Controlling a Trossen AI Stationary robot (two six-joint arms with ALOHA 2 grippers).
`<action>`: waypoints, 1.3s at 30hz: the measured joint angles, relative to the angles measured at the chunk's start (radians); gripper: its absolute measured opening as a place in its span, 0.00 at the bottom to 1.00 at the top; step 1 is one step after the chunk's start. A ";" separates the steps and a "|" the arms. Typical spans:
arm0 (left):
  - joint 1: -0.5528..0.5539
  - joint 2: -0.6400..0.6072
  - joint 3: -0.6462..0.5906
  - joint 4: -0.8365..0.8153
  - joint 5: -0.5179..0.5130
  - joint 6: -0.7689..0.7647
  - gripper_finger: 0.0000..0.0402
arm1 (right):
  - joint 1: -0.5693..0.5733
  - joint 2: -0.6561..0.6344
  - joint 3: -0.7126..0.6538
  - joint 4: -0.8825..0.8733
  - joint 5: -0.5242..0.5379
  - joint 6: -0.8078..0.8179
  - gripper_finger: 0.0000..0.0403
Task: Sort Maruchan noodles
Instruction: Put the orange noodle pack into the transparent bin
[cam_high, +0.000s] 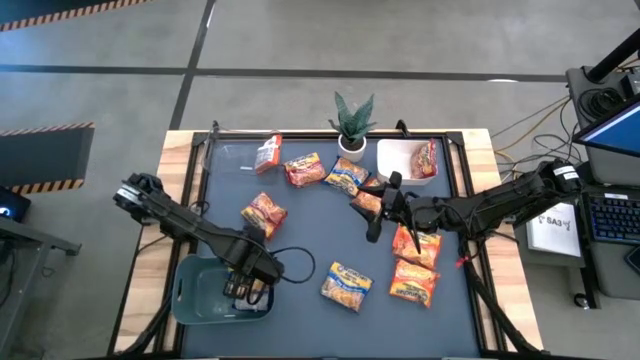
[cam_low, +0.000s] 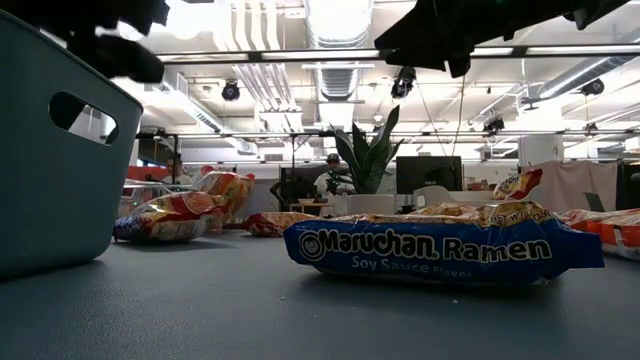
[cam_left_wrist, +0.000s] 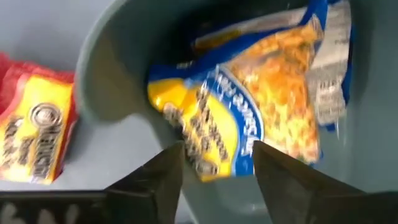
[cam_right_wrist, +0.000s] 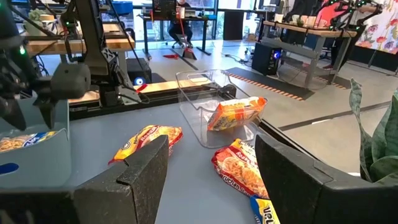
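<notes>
- Grey-blue bin (cam_high: 190, 290): stands at the near left corner of the dark mat, directly under the left gripper.
- Left gripper (cam_high: 250, 290): positioned over the bin. Fingers are apart, with nothing clamped between them.
- Yellow-and-blue Maruchan packet (cam_left_wrist: 249, 106): lies tilted inside the bin, just ahead of the left fingertips (cam_left_wrist: 165, 171) and free of them.
- Red packet (cam_high: 264, 214): lies on the mat outside the bin wall, beyond the left jaws and to one side.
- Clear container (cam_high: 240, 155): at the far left of the mat, holding one orange packet (cam_high: 267, 154) at its right end.
- Two packets (cam_high: 304, 169) lie side by side ahead of the potted plant (cam_high: 352, 122), well apart from either set of jaws.
- Soy sauce flavor packet (cam_high: 346, 284): flat on the mat, between the two grippers, nearer the front edge.
- Right gripper (cam_high: 378, 212): hangs above mid-mat. Fingers are apart and empty.
- Orange packets (cam_high: 415, 265): two lie beneath the right wrist, behind the right jaws.
- White tray (cam_high: 395, 160): beside the plant, holding one packet (cam_high: 427, 157).
</notes>
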 joint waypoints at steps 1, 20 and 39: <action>0.000 0.000 -0.014 0.031 0.001 -0.004 0.40 | 0.000 0.000 0.000 0.000 0.000 0.000 0.57; -0.003 -0.001 -0.073 0.258 0.062 -0.069 0.01 | 0.000 0.000 0.000 -0.014 0.000 0.001 0.57; -0.006 -0.400 -0.138 0.530 -0.441 0.158 0.00 | 0.000 0.010 0.203 -0.419 -0.009 0.281 0.55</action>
